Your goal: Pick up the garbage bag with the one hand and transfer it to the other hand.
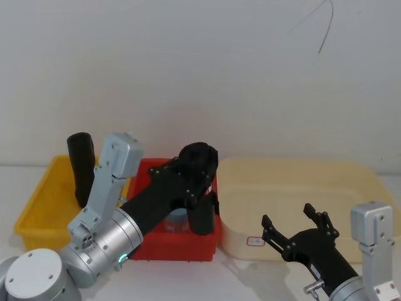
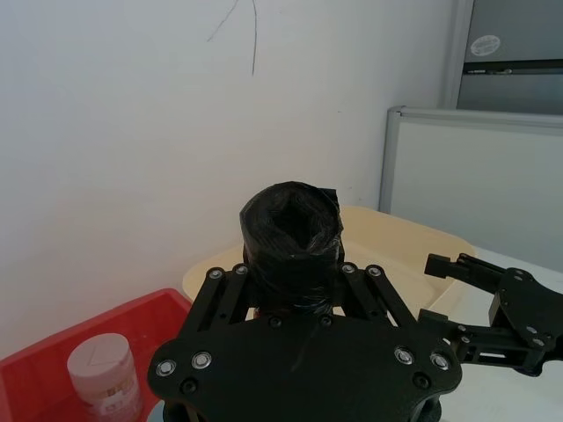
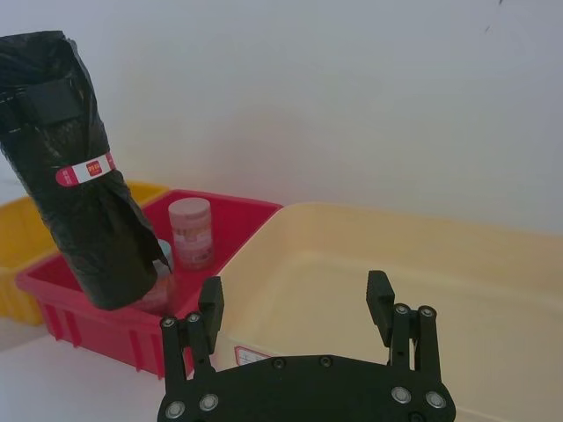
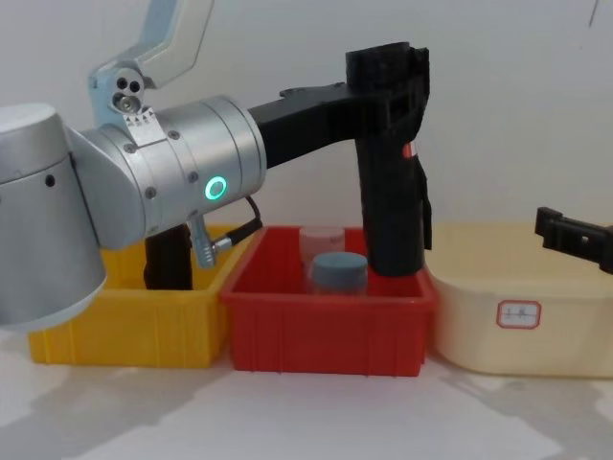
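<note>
The garbage bag [image 1: 202,221] is a tall black roll with a small red mark [image 3: 84,170], held upright and lifted over the red bin [image 1: 182,248]. My left gripper [image 1: 191,182], on the silver arm with the green ring light [image 4: 217,187], is shut on the roll's upper part [image 4: 395,220]; in the left wrist view the fingers [image 2: 224,286] clamp both sides of the roll [image 2: 292,233]. My right gripper [image 1: 288,216] stands open and empty at the near side of the cream tub [image 1: 301,175], to the right of the roll and apart from it [image 3: 295,303].
The red bin holds a blue-lidded jar [image 4: 337,273] and a clear jar with a pink label [image 3: 191,230]. A yellow bin [image 1: 37,207] on the left holds another black roll [image 1: 80,166]. A white wall stands close behind the bins.
</note>
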`<act>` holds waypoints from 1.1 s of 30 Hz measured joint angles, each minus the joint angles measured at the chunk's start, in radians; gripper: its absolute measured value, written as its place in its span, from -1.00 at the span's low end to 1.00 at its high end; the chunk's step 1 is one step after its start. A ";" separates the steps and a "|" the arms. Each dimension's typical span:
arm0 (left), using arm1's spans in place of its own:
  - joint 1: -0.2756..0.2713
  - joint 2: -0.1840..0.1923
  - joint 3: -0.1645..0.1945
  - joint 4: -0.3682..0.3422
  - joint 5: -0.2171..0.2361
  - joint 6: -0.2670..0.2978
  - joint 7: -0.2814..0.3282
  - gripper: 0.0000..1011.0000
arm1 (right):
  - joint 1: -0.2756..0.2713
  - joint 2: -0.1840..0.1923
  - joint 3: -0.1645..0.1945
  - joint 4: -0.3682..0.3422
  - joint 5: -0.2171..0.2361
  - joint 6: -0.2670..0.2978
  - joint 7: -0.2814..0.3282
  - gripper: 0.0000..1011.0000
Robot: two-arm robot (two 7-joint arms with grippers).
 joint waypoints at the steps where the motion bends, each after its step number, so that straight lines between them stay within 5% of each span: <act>1: 0.000 0.000 0.000 0.001 -0.001 0.000 0.000 -0.26 | 0.000 0.000 0.000 0.000 0.000 0.000 0.000 0.98; 12: -0.004 -0.002 0.005 0.007 -0.011 -0.003 -0.001 -0.26 | 0.002 0.012 -0.002 -0.003 0.002 0.000 0.033 0.98; 33: -0.006 -0.003 0.007 0.010 -0.016 -0.005 -0.002 -0.26 | 0.084 0.068 -0.063 0.027 0.045 -0.002 0.260 0.98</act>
